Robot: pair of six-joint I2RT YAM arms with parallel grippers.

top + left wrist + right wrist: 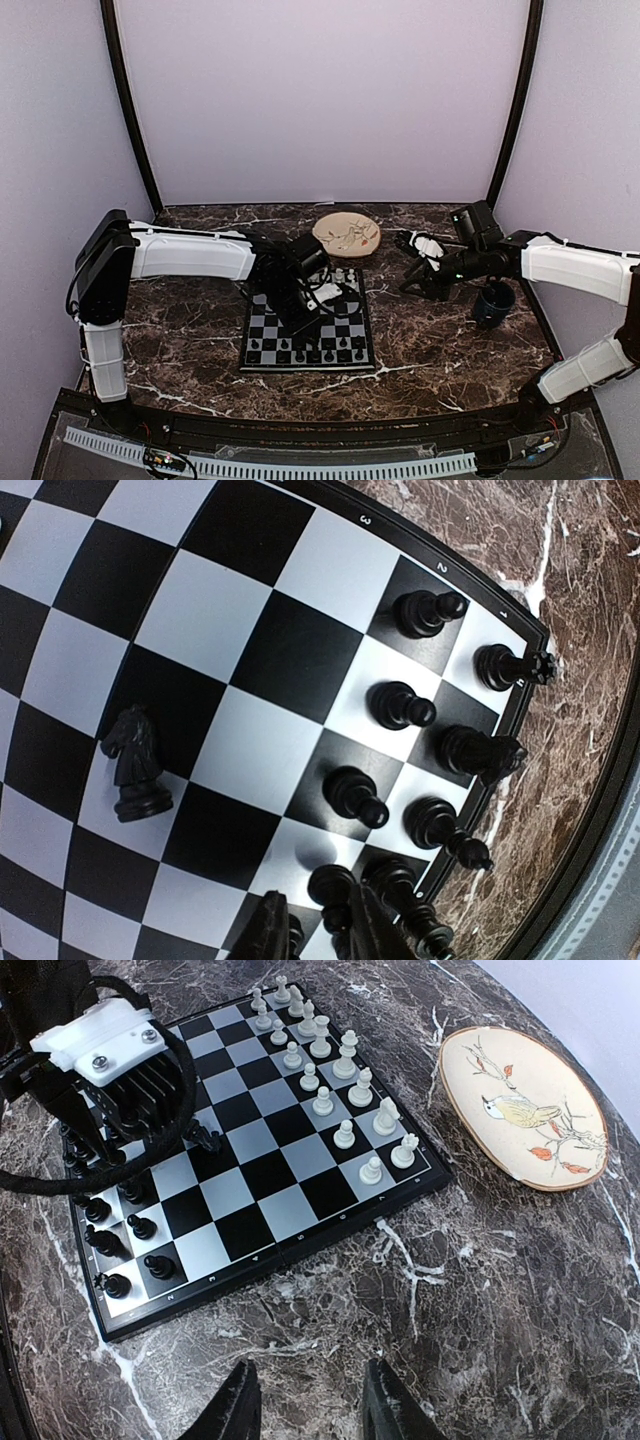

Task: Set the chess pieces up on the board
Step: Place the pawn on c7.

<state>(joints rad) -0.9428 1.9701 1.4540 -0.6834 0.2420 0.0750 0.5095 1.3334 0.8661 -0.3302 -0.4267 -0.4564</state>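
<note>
White pieces (330, 1090) ranked; black pieces (430, 780) nearly, knight (135, 765) stray mid-board. My left pincer (322, 935): cannot tell; right pincer (305, 1405) gapes, empty.

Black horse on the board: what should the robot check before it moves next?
1. Black horse standing upright: not ok, it lies on its side.
2. Black horse in its home row: not ok, it lies alone mid-board.
3. Left claw empty: cannot tell, a pawn shows between its fingers.
4. Right claw open and off the board: ok.
5. White pieces lined up in two rows: ok.
</note>
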